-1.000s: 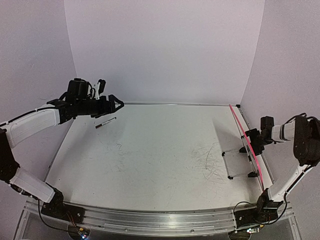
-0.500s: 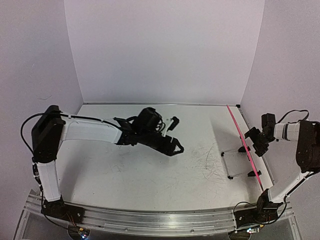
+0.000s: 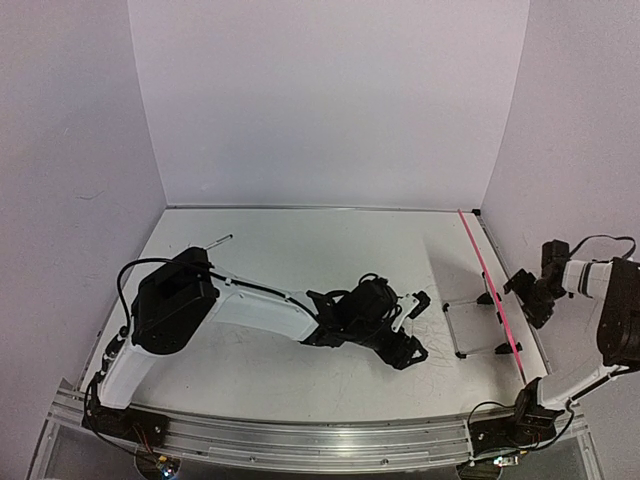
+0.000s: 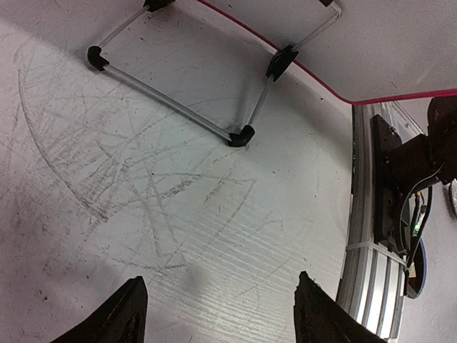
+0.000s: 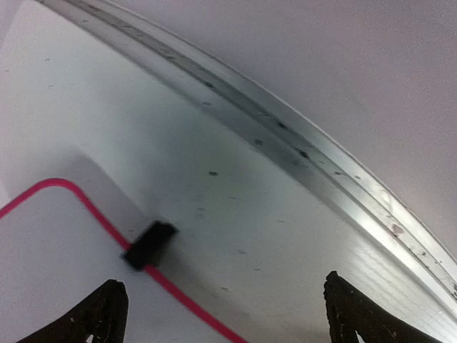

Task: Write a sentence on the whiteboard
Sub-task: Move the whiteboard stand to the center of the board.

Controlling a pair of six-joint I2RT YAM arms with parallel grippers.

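The whiteboard [image 3: 490,280] stands on edge at the table's right side, propped on a wire stand [image 3: 470,330] with black clip feet. In the top view it shows only as a thin pink line. The sentence is out of view. My left gripper [image 3: 416,330] hovers low over the scuffed tabletop just left of the stand, open and empty. In the left wrist view the board [image 4: 371,43] and stand [image 4: 178,107] lie ahead of the gripper [image 4: 221,304]. My right gripper [image 3: 527,298] is open behind the board. The right wrist view has the board's corner [image 5: 57,243] and a black clip [image 5: 148,243] by the gripper [image 5: 225,296].
A black-and-white marker pen [image 3: 218,240] lies at the far left of the table. Grey scribble marks [image 4: 128,164] cover the tabletop near the stand. An aluminium rail [image 4: 364,286] runs along the table's right edge, and walls close in the back and sides.
My left arm swept from above the pen at the far left across to the stand at the right, its jaws narrowing a little. The right gripper drew back slightly from the board.
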